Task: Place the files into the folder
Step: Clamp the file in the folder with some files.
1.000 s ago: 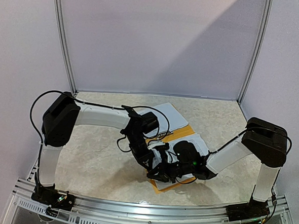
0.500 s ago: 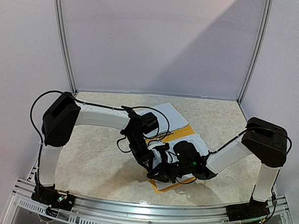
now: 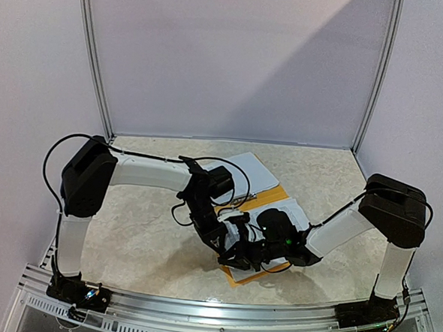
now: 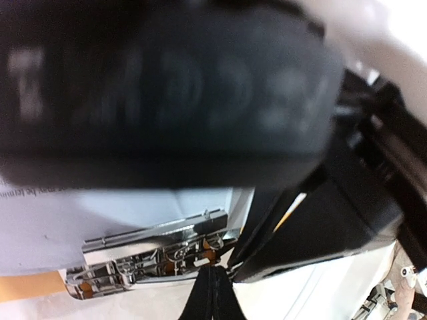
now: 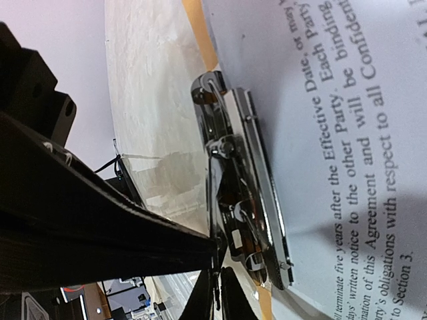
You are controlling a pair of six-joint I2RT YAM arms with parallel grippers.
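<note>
I see a mottled beige tabletop [image 3: 142, 229] boxed in by plain pale walls [image 3: 235, 61]. The orange folder [image 3: 274, 196] lies centre-right with the files [image 5: 347, 133] on it at the metal clips [image 5: 243, 200]. I can read "Effective Date", "Agreement" and "Section 3". The left gripper [image 4: 212, 297] and right gripper [image 5: 215, 273] are both pressed together by the near clip.

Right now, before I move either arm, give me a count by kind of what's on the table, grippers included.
Orange folder: 1
Metal clips: 2, one at the far papers and one at the grippers
White paper patches seen from above: 2, far patch and near patch; the number of sheets in each cannot be told
Grippers: 2, left gripper and right gripper, both shut at the near clip
Total: 7
</note>
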